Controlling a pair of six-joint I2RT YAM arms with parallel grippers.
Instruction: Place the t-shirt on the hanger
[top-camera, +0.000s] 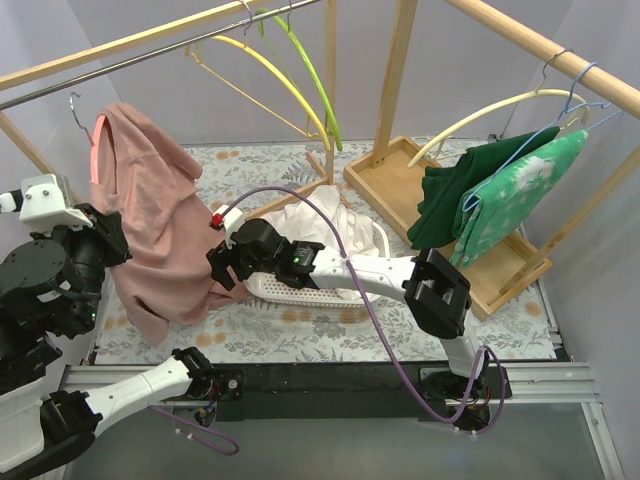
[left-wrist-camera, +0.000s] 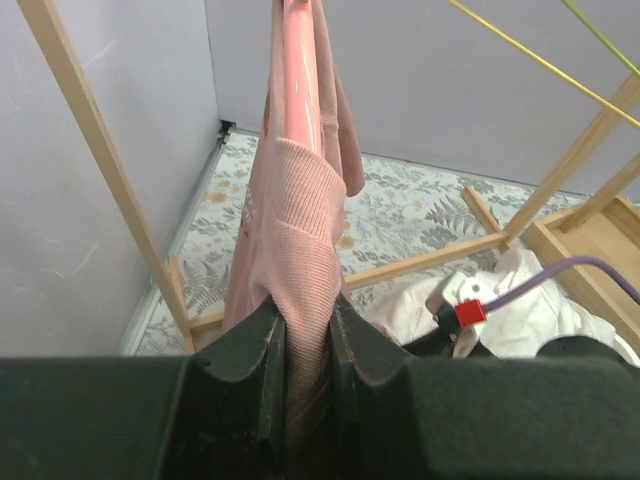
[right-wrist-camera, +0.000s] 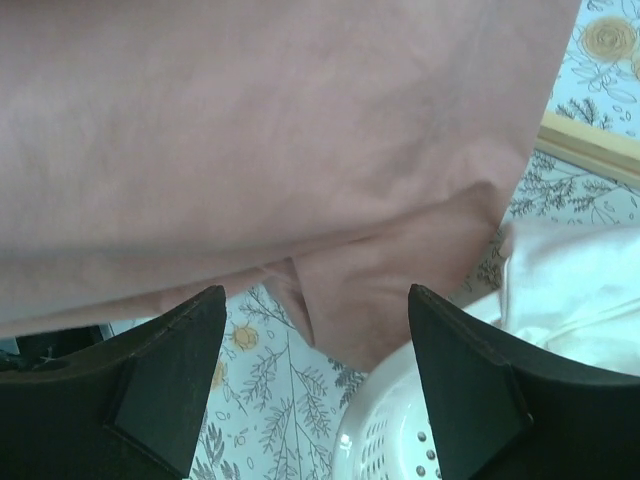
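A pink t-shirt (top-camera: 155, 230) hangs draped over the pink hanger (top-camera: 98, 150) at the left, whose metal hook (top-camera: 74, 108) rises toward the rail. In the left wrist view the hanger (left-wrist-camera: 300, 70) shows above the ribbed collar (left-wrist-camera: 300, 230). My left gripper (left-wrist-camera: 303, 310) is shut on that collar; in the top view it (top-camera: 118, 243) sits at the shirt's left edge. My right gripper (right-wrist-camera: 315, 320) is open and empty just below the shirt's lower hem (right-wrist-camera: 380, 290), in the top view (top-camera: 222, 268) against the shirt's right side.
A white perforated basket (top-camera: 300, 285) with white cloth (top-camera: 320, 225) lies mid-table under my right arm. Yellow (top-camera: 270, 75) and green (top-camera: 315, 75) hangers hang from the back rail. A wooden tray (top-camera: 400, 185) and green garments (top-camera: 490, 190) on hangers stand at the right.
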